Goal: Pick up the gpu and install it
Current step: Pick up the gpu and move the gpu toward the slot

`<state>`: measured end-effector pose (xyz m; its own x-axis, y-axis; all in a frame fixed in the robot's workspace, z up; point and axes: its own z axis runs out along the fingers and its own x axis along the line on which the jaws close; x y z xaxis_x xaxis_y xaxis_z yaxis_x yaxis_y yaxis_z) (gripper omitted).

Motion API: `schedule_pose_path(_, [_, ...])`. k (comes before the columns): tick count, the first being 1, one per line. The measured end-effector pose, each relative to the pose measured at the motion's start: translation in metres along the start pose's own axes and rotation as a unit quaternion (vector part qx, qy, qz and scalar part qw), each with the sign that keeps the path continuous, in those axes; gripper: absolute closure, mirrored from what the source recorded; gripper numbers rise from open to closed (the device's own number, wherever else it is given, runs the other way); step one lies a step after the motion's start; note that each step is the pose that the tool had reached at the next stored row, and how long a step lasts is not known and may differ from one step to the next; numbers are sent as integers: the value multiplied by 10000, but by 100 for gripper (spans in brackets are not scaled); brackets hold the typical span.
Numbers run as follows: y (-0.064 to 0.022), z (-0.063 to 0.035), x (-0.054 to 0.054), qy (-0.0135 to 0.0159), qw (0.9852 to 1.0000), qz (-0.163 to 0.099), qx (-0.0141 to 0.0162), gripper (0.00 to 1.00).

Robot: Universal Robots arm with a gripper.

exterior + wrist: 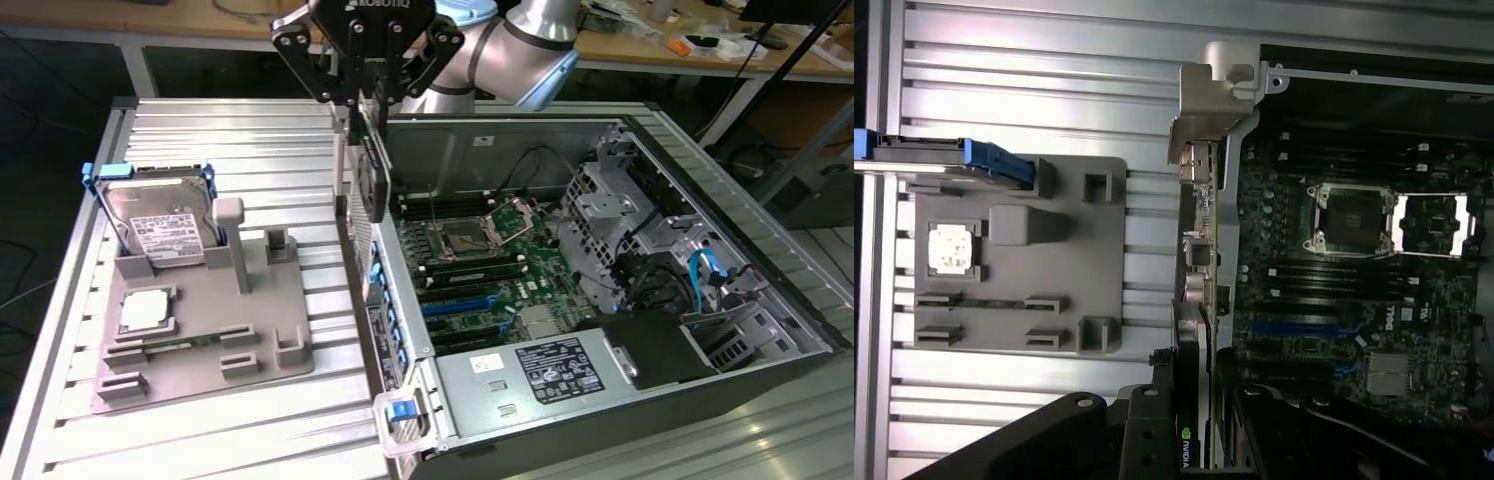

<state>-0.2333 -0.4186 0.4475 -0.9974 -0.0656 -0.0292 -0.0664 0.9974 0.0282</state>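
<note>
Exterior view: mid-carry, not installed yet
Black gripper [370, 105] clamped on the slim dark gpu [374, 180], edge-on above the side wall of the open grey computer case [534, 135]; reckon seating needs aligning with blue slots [461, 303].

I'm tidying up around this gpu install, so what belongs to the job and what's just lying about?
Job: slim dark gpu card, held in black gripper; open grey computer case.
Lying about: silver hard drive, white label; small square silver processor chip; grey plastic holder.
</note>
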Motion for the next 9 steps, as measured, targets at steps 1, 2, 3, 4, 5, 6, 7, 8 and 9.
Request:
schedule_pose_path(1, [-3, 2, -43, 2, 10000, 0, 0, 73])
schedule_pose_path(2, [-7, 3, -89, 4, 10000, 0, 0, 73])
schedule_pose_path(3, [-9, 4, -132, 6, 10000, 0, -1, 73])
schedule_pose_path(4, [-12, 5, -168, 8, 10000, 0, -1, 73])
schedule_pose_path(5, [-15, 6, -210, 10, 10000, 0, -1, 73])
schedule_pose_path(6, [-17, 7, -251, 12, 10000, 0, -1, 73])
schedule_pose_path(7, [-20, 8, -287, 13, 10000, 1, -1, 73])
schedule_pose_path(8, [-22, 8, -322, 15, 10000, 1, -1, 73])
schedule_pose_path(9, [-25, 7, -356, 20, 10000, 1, -2, 73])
